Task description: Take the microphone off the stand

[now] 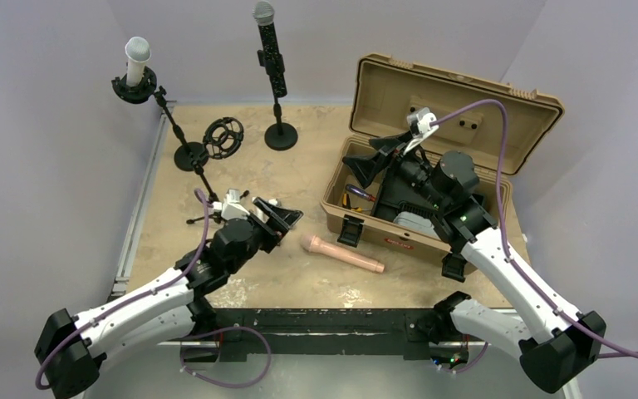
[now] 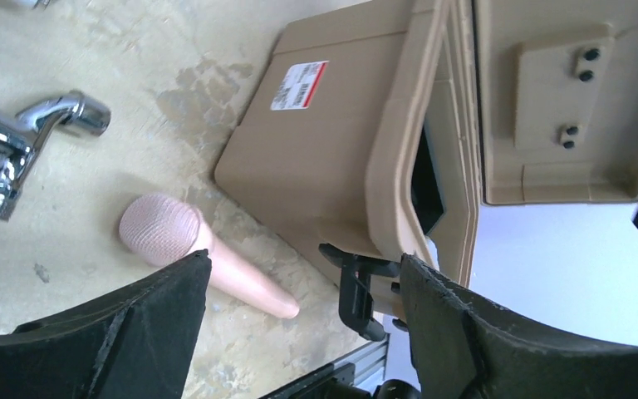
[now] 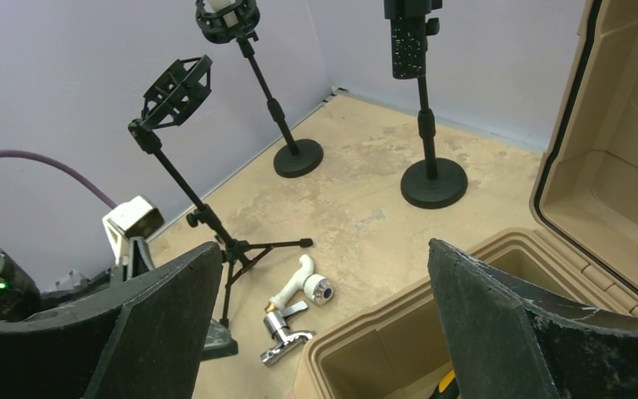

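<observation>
Right of centre in the top view, we have the tan case (image 1: 378, 234) sitting open on the table (image 1: 299, 179), lid (image 1: 482, 104) tipped back toward the upper right.

Contents as seen from above:
- mostly dark shapes we can't resolve
- a purple-handled screwdriver and a yellow-handled tool (image 1: 355, 195) by the left wall
- a grey item (image 1: 415, 223) against the front wall

The right arm hides much of the interior. The lid's inner face shows tan plastic with a small screwed-on block.

Right gripper (image 1: 375, 158) hangs over the case's left half, fingers spread wide, gripping nothing. The right wrist view agrees: a wide gap, with the case rim under it.

Left gripper (image 1: 278, 218) sits low over the table at centre-left, fingers likewise wide apart and holding nothing.

Pink microphone (image 1: 342, 253) lies flat on the table just right of the left gripper and in front of the case's front wall, touching neither. Its head points toward the left gripper. The left wrist view shows it beside the case corner.

Upper left: white microphone (image 1: 137, 60) stands upright in a shock mount on an angled stand (image 1: 174, 129).

Top centre: black microphone (image 1: 270, 50) is clipped upright on a round-base stand (image 1: 280, 108).

Between those two bases, a second shock mount (image 1: 223, 137) sits on a tripod stand.

A chrome fitting (image 3: 295, 320) lies on the table near the tripod feet.
</observation>
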